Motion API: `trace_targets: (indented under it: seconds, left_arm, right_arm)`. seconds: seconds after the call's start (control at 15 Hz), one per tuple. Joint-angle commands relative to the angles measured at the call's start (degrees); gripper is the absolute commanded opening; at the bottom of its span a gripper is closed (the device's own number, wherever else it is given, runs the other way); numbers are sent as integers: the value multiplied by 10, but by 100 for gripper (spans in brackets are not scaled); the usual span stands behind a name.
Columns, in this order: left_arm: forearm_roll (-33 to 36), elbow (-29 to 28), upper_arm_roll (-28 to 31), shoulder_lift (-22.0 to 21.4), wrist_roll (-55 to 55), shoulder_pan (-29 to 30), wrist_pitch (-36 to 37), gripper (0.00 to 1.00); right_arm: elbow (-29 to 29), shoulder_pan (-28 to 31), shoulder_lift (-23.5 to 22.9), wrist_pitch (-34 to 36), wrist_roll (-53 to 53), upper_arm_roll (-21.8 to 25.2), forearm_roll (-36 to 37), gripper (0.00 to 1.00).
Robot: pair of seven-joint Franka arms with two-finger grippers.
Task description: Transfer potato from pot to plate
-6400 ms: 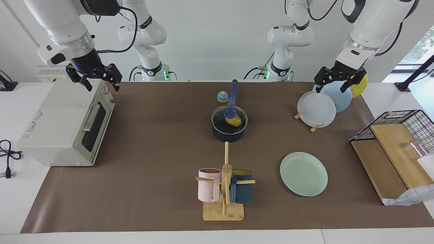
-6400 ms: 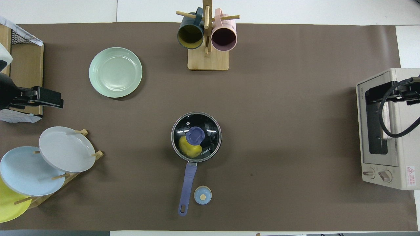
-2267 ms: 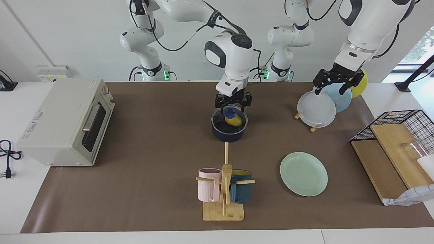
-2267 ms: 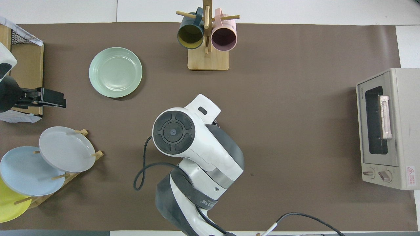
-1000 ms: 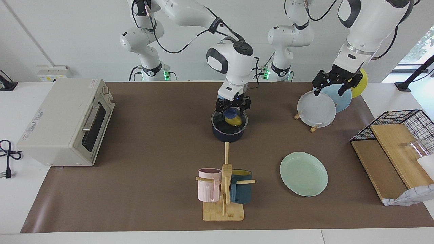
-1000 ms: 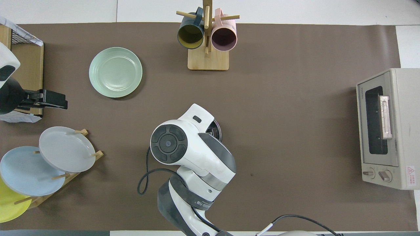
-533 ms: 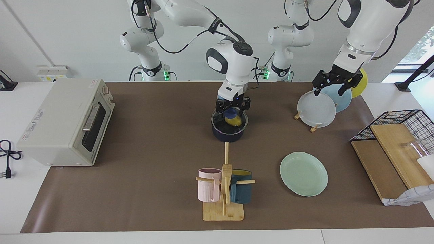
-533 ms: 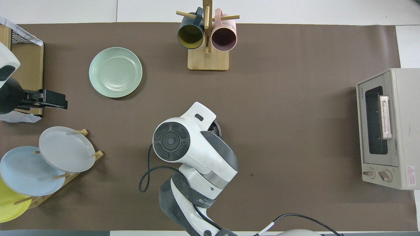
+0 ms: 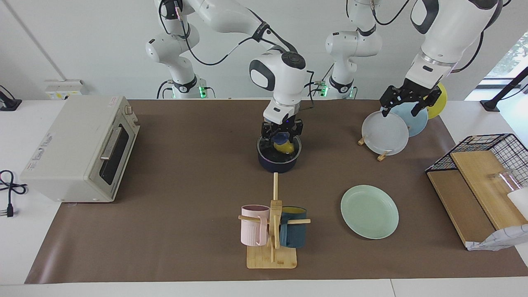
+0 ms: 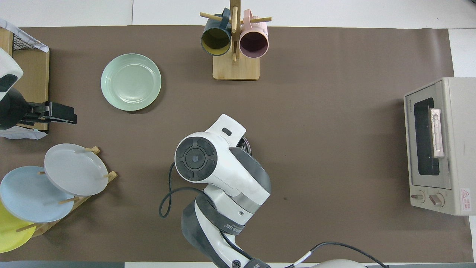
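Observation:
The dark blue pot [image 9: 277, 164] stands mid-table with a glass lid with a blue knob [image 9: 281, 137] on it. The yellow potato [image 9: 285, 147] shows through the lid. My right gripper [image 9: 282, 135] is down at the lid knob, over the pot. In the overhead view the right arm covers the pot, and only a bit of its rim [image 10: 247, 145] shows. The mint-green plate [image 9: 369, 211] lies bare, farther from the robots, toward the left arm's end; it also shows in the overhead view [image 10: 131, 82]. My left gripper [image 9: 404, 108] hangs open near the plate rack and waits.
A rack [image 9: 383, 156] holds grey [image 9: 385, 133], light blue and yellow plates. A mug tree [image 9: 272, 231] with pink and dark blue mugs stands farther out than the pot. A toaster oven [image 9: 78, 148] is at the right arm's end, a wire basket [image 9: 486, 146] with wooden boards at the left arm's.
My right arm has swung from over the toaster oven to the pot and lowered its gripper onto the lid knob. In the last half second it has barely shifted. The left arm has stayed.

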State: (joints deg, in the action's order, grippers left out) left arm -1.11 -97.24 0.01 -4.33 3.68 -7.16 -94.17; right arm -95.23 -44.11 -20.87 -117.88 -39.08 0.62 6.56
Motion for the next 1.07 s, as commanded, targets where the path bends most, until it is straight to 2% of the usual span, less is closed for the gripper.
trace_targets:
  seconds: [0.0, 0.73, 1.0]
  left_arm:
    - [1, -23, -4, -18, 5, 6, -18, 100]
    - [1, -23, -4, -18, 4, 6, -19, 100]
    - [1, -23, -4, -18, 4, 6, -19, 100]
  right_arm:
    - [-9, 8, 7, -11, 10, -5, 11, 87]
    - [-7, 8, 7, -13, 9, -5, 10, 84]
    - [-7, 8, 6, -19, 7, -5, 3, 77]
